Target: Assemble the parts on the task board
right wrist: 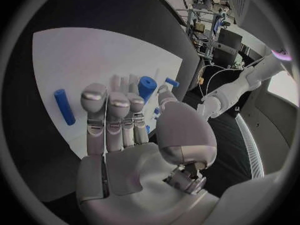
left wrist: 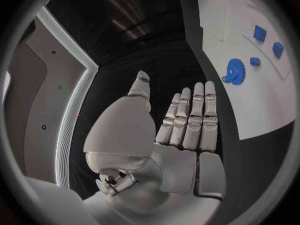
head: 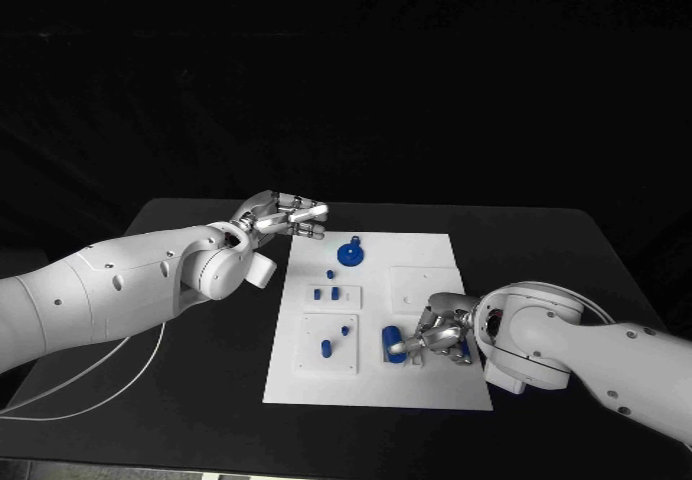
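The white task board (head: 433, 390) lies in the middle of the black table. My right hand (head: 440, 335) is low over its near right part. Its thumb and fingertips pinch a blue peg (head: 392, 344), which stands tilted between them in the right wrist view (right wrist: 147, 87). A second blue peg (right wrist: 64, 106) lies flat on the board beside that hand. My left hand (head: 283, 214) hovers by the board's far left corner with straight, spread fingers (left wrist: 190, 117) and holds nothing. A blue gear (head: 351, 255) (left wrist: 235, 71) stands on the far part of the board.
Two small blue pieces (head: 329, 294) sit in a recessed panel left of centre, and another blue piece (head: 327, 348) sits in the panel nearer me. A white cable (head: 87, 385) loops over the table's left side. The table edge (head: 606, 250) runs along the right.
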`<state>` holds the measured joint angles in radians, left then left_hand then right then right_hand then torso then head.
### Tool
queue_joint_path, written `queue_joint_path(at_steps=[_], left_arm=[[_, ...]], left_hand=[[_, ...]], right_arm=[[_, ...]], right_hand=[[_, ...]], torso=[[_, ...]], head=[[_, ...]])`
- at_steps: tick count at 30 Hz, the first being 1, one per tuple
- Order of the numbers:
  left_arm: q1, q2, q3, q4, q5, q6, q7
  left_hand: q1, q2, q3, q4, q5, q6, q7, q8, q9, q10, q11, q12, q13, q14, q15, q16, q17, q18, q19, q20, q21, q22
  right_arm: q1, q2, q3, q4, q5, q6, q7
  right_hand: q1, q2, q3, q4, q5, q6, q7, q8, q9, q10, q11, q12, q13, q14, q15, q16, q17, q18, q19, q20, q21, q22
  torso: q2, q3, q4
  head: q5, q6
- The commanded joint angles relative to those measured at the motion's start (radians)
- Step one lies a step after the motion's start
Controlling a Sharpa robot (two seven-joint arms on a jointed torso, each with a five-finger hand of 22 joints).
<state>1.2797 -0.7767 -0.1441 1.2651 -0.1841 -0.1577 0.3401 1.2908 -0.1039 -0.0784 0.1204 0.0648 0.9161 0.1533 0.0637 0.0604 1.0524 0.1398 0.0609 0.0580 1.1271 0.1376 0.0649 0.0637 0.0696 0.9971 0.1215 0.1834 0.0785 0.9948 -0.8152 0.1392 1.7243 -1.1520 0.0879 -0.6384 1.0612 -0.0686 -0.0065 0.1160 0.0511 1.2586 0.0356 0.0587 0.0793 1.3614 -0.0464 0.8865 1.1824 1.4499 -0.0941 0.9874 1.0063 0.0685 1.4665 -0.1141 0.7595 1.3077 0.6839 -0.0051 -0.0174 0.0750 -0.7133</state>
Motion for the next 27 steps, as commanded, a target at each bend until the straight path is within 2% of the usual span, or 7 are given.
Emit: queue_joint_path(at_steps=[1,11,17,21,22,23,27], left_arm=[[0.000,0.001,0.000,0.001,-0.004,0.003,0.003],[0.000,0.000,-0.002,0.001,-0.004,0.003,0.002],[0.000,-0.001,-0.003,0.002,-0.004,0.004,0.000],[0.000,-0.002,-0.004,0.003,-0.004,0.005,0.000],[0.000,-0.002,-0.004,0.003,-0.004,0.005,-0.001],[0.000,-0.002,-0.004,0.003,-0.004,0.005,-0.001],[0.000,-0.002,-0.004,0.003,-0.004,0.005,-0.003]], left_hand=[[0.003,-0.004,0.000,0.004,0.002,0.001,0.004,-0.003,-0.001,-0.002,0.002,-0.002,0.001,-0.007,0.000,-0.003,0.000,0.010,0.001,0.004,0.002,-0.001],[0.003,-0.004,0.000,0.004,0.002,0.001,0.004,-0.003,-0.001,-0.002,0.002,-0.002,0.001,-0.007,0.000,-0.003,0.000,0.010,0.001,0.004,0.002,-0.001],[0.003,-0.001,0.000,0.002,0.002,0.002,0.003,-0.003,-0.001,-0.002,0.001,-0.002,0.001,-0.007,0.000,-0.003,0.000,0.010,0.001,0.004,0.003,-0.001],[0.001,0.000,0.000,0.003,0.002,0.003,0.003,-0.003,-0.001,-0.003,0.001,-0.002,0.001,-0.007,0.000,-0.003,0.000,0.010,0.001,0.004,0.003,-0.001],[-0.001,0.001,0.000,0.004,0.001,0.002,0.003,-0.003,-0.001,-0.003,0.001,-0.002,0.001,-0.008,0.000,-0.003,0.000,0.010,0.001,0.004,0.003,-0.001],[-0.001,0.001,0.000,0.004,0.001,0.002,0.003,-0.003,-0.001,-0.003,0.001,-0.002,0.001,-0.008,0.000,-0.003,0.000,0.010,0.001,0.004,0.003,-0.001],[-0.001,0.001,0.000,0.004,0.001,0.002,0.003,-0.003,-0.001,-0.003,0.001,-0.002,0.001,-0.008,0.000,-0.003,0.000,0.010,0.001,0.004,0.003,-0.001]], right_arm=[[-0.001,-0.002,0.001,0.002,0.010,0.032,0.023],[-0.001,-0.006,0.001,0.006,0.019,0.061,0.043],[-0.001,-0.004,0.001,-0.004,0.014,0.045,0.032],[-0.001,0.001,0.001,-0.012,0.010,0.031,0.023],[-0.001,0.003,0.001,-0.015,0.009,0.027,0.020],[-0.001,0.007,0.001,-0.019,0.009,0.024,0.016],[-0.001,0.018,0.001,-0.029,0.010,0.020,0.011]], right_hand=[[-0.005,-0.003,-0.001,0.006,0.006,-0.002,0.002,0.006,0.001,-0.004,0.003,0.004,-0.001,0.004,-0.002,0.006,-0.001,-0.013,0.055,-0.005,0.001,0.084],[0.078,0.012,0.108,-0.092,0.003,0.008,-0.001,0.005,-0.004,-0.001,0.000,0.013,0.002,0.004,-0.002,0.009,0.000,-0.016,0.055,-0.004,0.004,0.085],[0.061,0.050,0.198,-0.152,0.088,0.006,-0.008,0.004,-0.007,-0.001,-0.002,0.017,0.004,0.005,-0.003,0.012,0.001,-0.018,0.055,-0.006,0.009,0.086],[0.011,0.080,0.231,-0.148,0.070,0.005,-0.006,0.004,-0.007,0.001,-0.003,0.018,0.004,0.005,-0.002,0.015,0.003,-0.019,0.055,-0.005,0.011,0.087],[0.008,0.090,0.251,-0.152,0.023,0.004,-0.006,0.005,-0.007,0.001,-0.003,0.018,0.004,0.006,-0.003,0.016,0.003,-0.019,0.056,-0.005,0.012,0.087],[-0.021,0.073,0.313,-0.170,0.002,0.006,-0.008,0.005,-0.007,0.001,-0.004,0.017,0.004,0.005,-0.003,0.016,0.003,-0.020,0.055,-0.004,0.013,0.086],[-0.042,0.072,0.343,-0.178,0.007,0.006,-0.006,0.005,-0.006,0.001,-0.002,0.017,0.003,0.005,-0.001,0.017,0.002,-0.019,0.055,-0.004,0.011,0.086]], torso=[[0.000,-0.0009,-0.0002],[0.000,-0.0009,0.0000],[0.000,-0.0013,0.0006],[0.000,-0.0013,0.0008],[0.000,-0.0013,0.0006],[0.000,-0.0012,0.0003],[0.000,-0.0010,0.0001]], head=[[0.000,-0.001],[0.002,-0.005],[0.004,-0.007],[0.005,-0.007],[0.005,-0.008],[0.006,-0.008],[0.006,-0.008]])
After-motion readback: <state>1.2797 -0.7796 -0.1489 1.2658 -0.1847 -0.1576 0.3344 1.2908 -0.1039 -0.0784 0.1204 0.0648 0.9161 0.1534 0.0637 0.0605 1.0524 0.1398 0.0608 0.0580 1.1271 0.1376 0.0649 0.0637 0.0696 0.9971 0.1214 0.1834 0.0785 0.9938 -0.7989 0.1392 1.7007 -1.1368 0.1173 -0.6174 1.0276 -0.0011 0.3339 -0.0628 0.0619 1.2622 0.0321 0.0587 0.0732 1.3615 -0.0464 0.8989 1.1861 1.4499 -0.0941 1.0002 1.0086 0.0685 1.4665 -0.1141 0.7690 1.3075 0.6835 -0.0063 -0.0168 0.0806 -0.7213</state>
